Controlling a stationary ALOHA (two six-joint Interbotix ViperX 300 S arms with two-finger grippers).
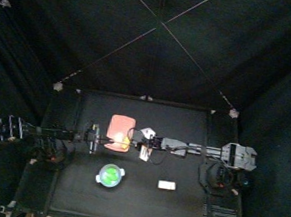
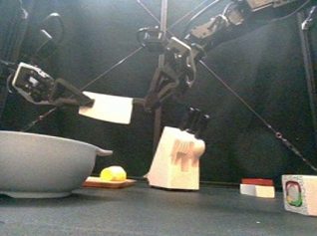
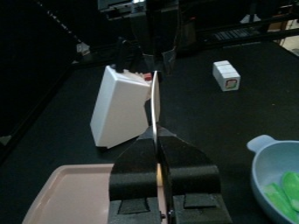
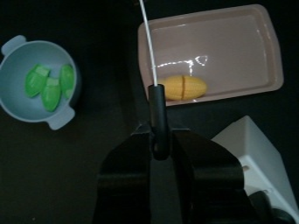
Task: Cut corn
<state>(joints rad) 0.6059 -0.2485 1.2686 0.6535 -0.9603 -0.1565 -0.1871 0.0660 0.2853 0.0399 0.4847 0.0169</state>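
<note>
Corn (image 4: 184, 86) lies whole on the pink board (image 4: 251, 44), uncut. The left gripper (image 3: 156, 166) is clamped on a knife (image 2: 108, 108), holding the broad blade in the air beside the white knife block (image 2: 176, 159), likely ready to carry across. The right gripper (image 4: 158, 144) pinches a thin handle, hanging above the board so its blade points over the corn. A green-filled bowl (image 4: 41, 83) sits near.

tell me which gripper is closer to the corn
Right. The right gripper hangs just over the corn with a knife; the left gripper is across the board.
</note>
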